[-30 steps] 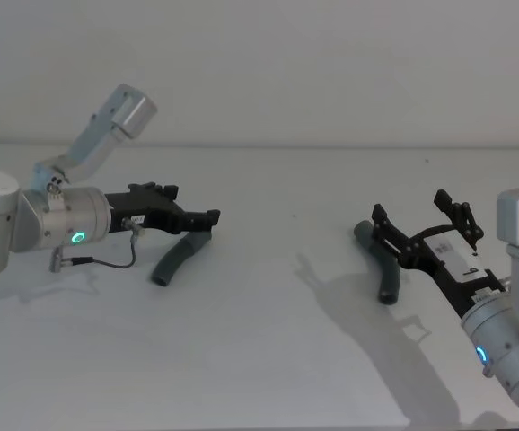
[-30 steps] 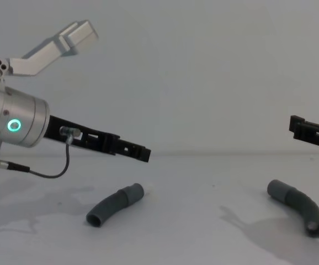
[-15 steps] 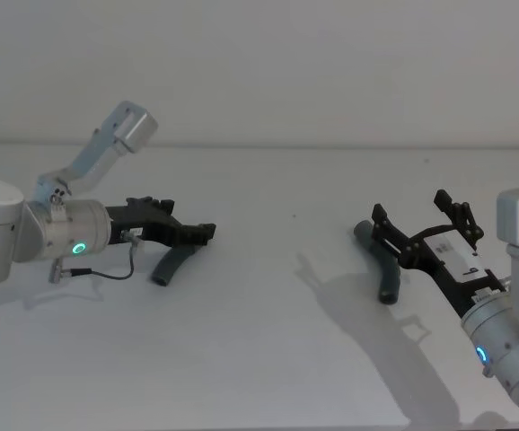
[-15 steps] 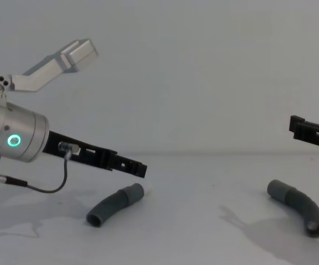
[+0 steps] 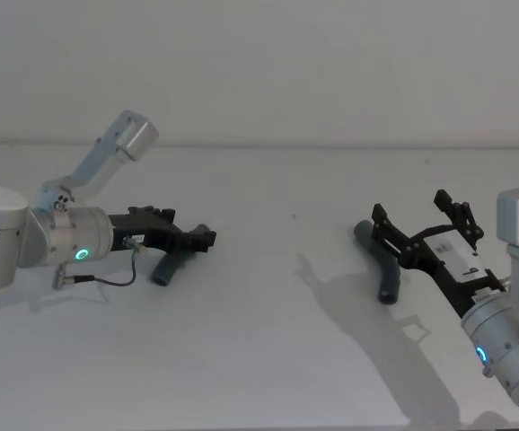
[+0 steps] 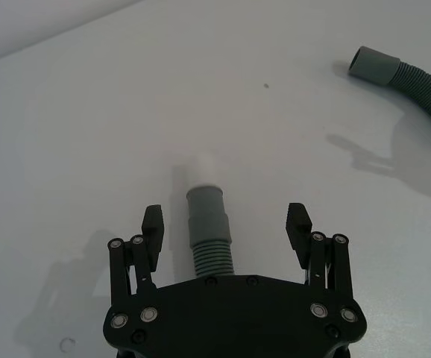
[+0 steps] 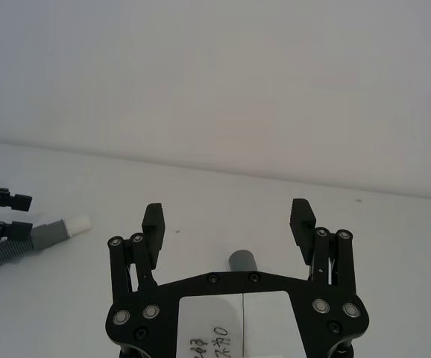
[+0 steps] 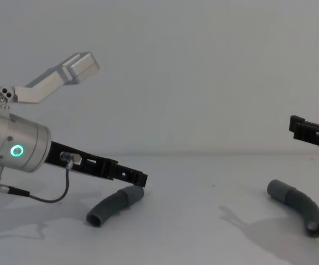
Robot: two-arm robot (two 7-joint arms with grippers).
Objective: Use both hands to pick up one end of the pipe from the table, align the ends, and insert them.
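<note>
Two dark grey ribbed pipe pieces lie on the white table [image 5: 268, 350]. The left piece [image 5: 171, 266] [image 8: 112, 205] points its smooth cuff [image 6: 204, 207], which has a white tip, away from my left gripper [image 5: 204, 239] [image 6: 226, 222]. That gripper is low and open, one finger on each side of the piece without touching it. The right piece [image 5: 383, 266] [image 8: 297, 204] lies curved, its cuff [image 7: 242, 262] towards the far side. My right gripper [image 5: 409, 208] [image 7: 227, 216] hovers open above it, empty.
A thin cable [image 5: 116, 274] loops down from the left wrist near the table. The left arm's silver link [image 5: 116, 144] rises behind it. A white wall closes the far edge. Bare table lies between the two pieces.
My left gripper has dropped towards the table and now straddles the left pipe piece. The right arm and both pieces have not moved.
</note>
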